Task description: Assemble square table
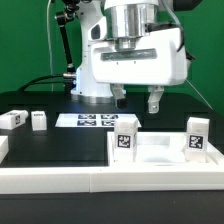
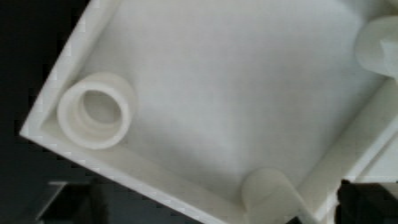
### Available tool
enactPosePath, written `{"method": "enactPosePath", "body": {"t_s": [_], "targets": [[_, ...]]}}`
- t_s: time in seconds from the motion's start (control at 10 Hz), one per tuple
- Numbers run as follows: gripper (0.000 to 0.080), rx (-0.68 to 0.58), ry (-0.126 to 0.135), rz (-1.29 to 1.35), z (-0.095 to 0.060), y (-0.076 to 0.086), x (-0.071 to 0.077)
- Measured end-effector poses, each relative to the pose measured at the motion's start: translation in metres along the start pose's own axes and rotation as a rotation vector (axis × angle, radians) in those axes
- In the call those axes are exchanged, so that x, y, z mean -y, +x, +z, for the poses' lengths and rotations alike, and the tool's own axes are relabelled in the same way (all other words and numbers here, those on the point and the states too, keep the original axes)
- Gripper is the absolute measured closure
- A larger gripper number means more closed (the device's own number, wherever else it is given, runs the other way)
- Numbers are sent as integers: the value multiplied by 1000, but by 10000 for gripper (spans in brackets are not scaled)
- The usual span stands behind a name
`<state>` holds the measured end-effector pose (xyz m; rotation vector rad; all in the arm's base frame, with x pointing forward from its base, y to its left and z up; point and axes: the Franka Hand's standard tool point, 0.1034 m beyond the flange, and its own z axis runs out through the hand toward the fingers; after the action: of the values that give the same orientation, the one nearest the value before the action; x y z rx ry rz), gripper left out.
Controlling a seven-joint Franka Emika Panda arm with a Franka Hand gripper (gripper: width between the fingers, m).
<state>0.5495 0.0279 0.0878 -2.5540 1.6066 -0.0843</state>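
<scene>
The white square tabletop lies tray-side up at the front, toward the exterior view's right. Two tagged white legs stand upright in it, one at its left corner and one at its right corner. Two more legs lie loose on the black table at the exterior view's left. My gripper hangs open just above and behind the tabletop, holding nothing. The wrist view looks down into the tabletop, showing a round empty socket and a standing leg near my gripper.
The marker board lies flat behind the tabletop. A long white rail borders the front of the work surface. The robot base and cables stand at the back.
</scene>
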Motion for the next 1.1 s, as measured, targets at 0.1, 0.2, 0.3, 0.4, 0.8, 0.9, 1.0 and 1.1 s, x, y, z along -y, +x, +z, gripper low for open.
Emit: {"method": "enactPosePath", "body": {"t_s": [0.1,0.2,0.3,0.4,0.8,0.9,1.0,1.1], "targets": [[150,6,-4,102,2,-5,-3],[150,9,-8,189,5,-11,-3],[150,7,-8,290,8,-16,-4],[150,9,-7,360,10,-19,-4],[150,19,-6,559,12,-23,-4],[150,20,-17,552,15,-29,-7],[150,21,-35,543,20,-37,-15],[150,22,-48,534,24,-42,-21]]}}
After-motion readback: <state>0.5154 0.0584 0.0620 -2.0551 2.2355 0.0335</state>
